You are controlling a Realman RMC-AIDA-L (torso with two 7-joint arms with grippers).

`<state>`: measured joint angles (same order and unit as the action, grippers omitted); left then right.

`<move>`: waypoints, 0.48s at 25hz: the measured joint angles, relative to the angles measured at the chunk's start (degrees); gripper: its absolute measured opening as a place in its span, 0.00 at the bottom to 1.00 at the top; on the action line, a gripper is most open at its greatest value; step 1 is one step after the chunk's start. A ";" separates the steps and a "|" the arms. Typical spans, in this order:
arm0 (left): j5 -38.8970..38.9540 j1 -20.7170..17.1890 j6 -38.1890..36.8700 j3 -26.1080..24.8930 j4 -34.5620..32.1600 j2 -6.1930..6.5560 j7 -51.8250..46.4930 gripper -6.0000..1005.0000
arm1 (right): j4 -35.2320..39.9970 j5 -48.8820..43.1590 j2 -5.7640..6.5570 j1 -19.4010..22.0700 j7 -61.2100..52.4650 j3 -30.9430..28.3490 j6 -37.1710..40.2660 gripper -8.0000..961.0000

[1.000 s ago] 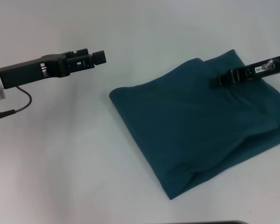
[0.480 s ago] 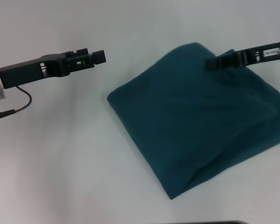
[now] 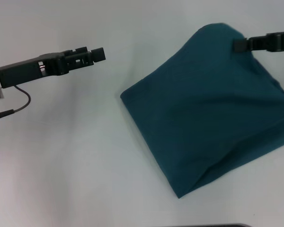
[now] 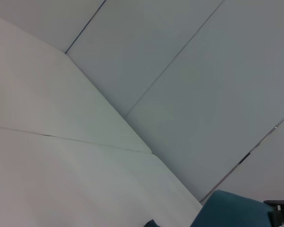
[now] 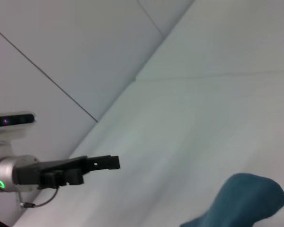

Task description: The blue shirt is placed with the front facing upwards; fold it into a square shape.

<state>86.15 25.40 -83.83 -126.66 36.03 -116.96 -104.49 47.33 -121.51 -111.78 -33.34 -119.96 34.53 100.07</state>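
The blue shirt (image 3: 213, 113) lies already folded into a thick wad on the white worktop (image 3: 85, 165), filling the 3 o'clock side of the head view, and its far corner at about 1 o'clock is drawn up into a peak because the right gripper (image 3: 237, 45) is clamped on the blue shirt there, probably to carry that corner across for another fold toward a square. The left gripper (image 3: 98, 54) hovers above bare worktop at about 10 o'clock, well apart from the cloth, apparently idle; I cannot tell whether it is parted or together.
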 joint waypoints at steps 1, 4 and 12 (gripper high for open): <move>-0.04 0.00 0.01 -0.11 0.00 0.03 -0.02 0.94 | 0.13 0.05 0.18 0.03 -0.03 -0.45 0.64 0.04; -0.08 0.00 0.03 -0.29 0.00 0.13 -0.08 0.94 | 0.20 0.11 0.55 -0.19 -0.06 -1.24 2.28 0.04; 0.03 0.00 -0.18 -0.44 0.00 0.29 -0.19 0.94 | 1.03 0.18 0.71 -0.58 -0.63 -1.79 5.20 0.04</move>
<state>86.18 25.40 -84.01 -127.10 36.04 -116.67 -104.68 48.36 -121.33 -111.07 -33.92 -120.58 32.73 105.27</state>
